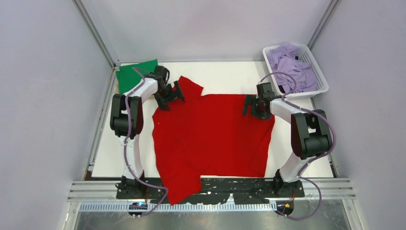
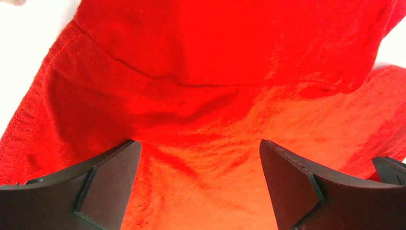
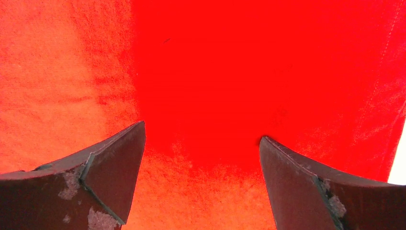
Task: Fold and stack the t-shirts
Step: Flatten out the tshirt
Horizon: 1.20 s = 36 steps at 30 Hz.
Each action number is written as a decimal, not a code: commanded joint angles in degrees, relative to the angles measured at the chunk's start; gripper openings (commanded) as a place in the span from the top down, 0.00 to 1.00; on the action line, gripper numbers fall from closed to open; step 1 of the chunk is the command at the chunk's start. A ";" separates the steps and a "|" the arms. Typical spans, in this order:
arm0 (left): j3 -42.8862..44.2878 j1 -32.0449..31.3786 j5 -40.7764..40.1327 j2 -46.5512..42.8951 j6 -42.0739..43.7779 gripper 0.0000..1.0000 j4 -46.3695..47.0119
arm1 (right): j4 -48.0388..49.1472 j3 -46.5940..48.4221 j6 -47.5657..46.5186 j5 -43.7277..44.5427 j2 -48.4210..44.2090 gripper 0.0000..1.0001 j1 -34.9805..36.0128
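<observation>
Red shirt point(image 1: 210, 134) lies spread over the table point(image 1: 225, 76) centre, long axis left to right, one sleeve overhanging the near edge. Left gripper point(image 1: 172, 96) stands over its far-left sleeve, right gripper point(image 1: 251, 106) over its far-right corner. Both have jaws wide and grip nothing; cloth lies directly beneath, contact possibly not yet made. Green shirt point(image 1: 136, 76) occupies the far-left corner, basket point(image 1: 318, 72) the far-right; neither obstructs.
</observation>
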 commanded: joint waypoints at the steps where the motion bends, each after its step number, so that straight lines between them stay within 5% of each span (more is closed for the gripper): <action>1: 6.25 1.88 1.04 4.57 -1.03 0.00 -3.46 | -0.75 5.89 0.26 -2.85 5.58 0.05 -1.17; 11: 35.48 4.63 -0.62 19.74 0.00 0.00 -13.90 | -4.02 22.15 -0.88 -3.20 17.58 0.04 -3.32; 16: 39.90 5.88 2.94 21.49 -1.19 0.00 -12.47 | -7.97 28.67 -4.36 -3.90 18.90 0.05 -3.27; 21: 28.81 3.30 -3.63 8.08 0.78 0.00 -6.02 | -12.09 27.17 -9.56 2.89 10.71 0.05 1.11; 32: -10.73 -8.48 -10.45 -22.97 2.13 0.00 1.75 | -19.86 -2.05 -0.23 13.47 -15.99 0.01 19.13; 36: -23.84 -11.66 -7.24 -28.97 0.14 0.01 7.02 | -20.00 -11.99 7.49 10.77 -23.21 0.19 21.83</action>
